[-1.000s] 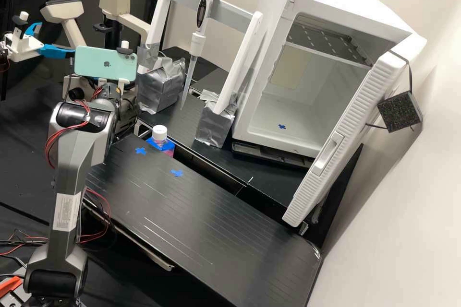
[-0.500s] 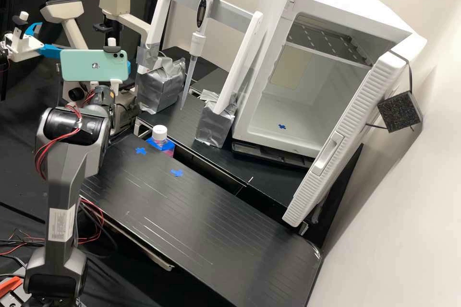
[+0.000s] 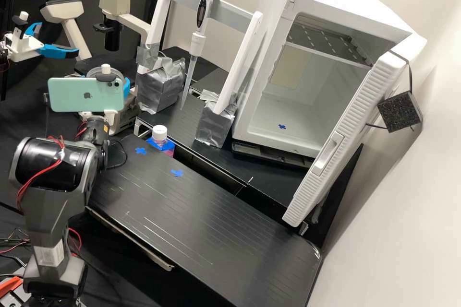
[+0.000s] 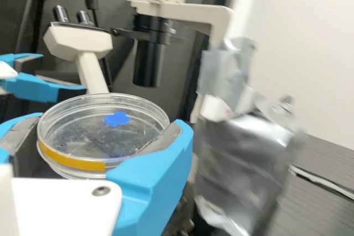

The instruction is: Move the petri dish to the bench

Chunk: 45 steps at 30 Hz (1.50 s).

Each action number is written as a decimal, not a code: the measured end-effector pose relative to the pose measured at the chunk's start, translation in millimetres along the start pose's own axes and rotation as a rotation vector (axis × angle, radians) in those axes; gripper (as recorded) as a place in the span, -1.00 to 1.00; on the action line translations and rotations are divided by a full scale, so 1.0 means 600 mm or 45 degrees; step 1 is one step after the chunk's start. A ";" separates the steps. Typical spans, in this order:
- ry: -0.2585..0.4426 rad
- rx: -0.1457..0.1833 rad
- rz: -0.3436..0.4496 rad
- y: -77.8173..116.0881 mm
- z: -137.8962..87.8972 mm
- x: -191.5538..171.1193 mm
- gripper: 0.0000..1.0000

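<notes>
In the high view, my gripper [image 3: 127, 87] is partly behind the phone, at the microscope's near side, with the clear round petri dish [image 3: 92, 73] just above the phone's top edge. The wrist view has my gripper [image 4: 108, 122] shut on the petri dish [image 4: 83, 136], one blue finger along each side. The dish has a yellow band on its rim, and a blue cross mark appears within its outline. The black bench [image 3: 192, 220] bears two blue tape marks, left of its middle, lower than the dish.
The microscope [image 3: 115, 0] stands behind the gripper. A white-capped bottle [image 3: 159, 133] is at the bench's back edge, near the pipette stand [image 3: 165, 87] wrapped in silver tape. An open white incubator [image 3: 307, 105] is at the right, its door [image 3: 336, 148] swung forward. Another arm's blue fingers [image 3: 57, 51] are far left.
The arm has folded back toward its base, and the phone on its wrist has moved left and down. The microscope's tube and the dish have come into sight above the phone.
</notes>
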 end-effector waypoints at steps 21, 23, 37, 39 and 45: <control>-0.241 0.039 0.136 -0.005 0.097 -0.202 -1.00; -0.245 0.036 0.159 -0.002 0.101 -0.211 -1.00; -0.523 0.027 0.217 0.022 0.171 -0.265 -1.00; -0.536 0.033 0.230 0.025 0.176 -0.271 -1.00; -0.587 0.048 0.258 0.033 0.183 -0.295 -1.00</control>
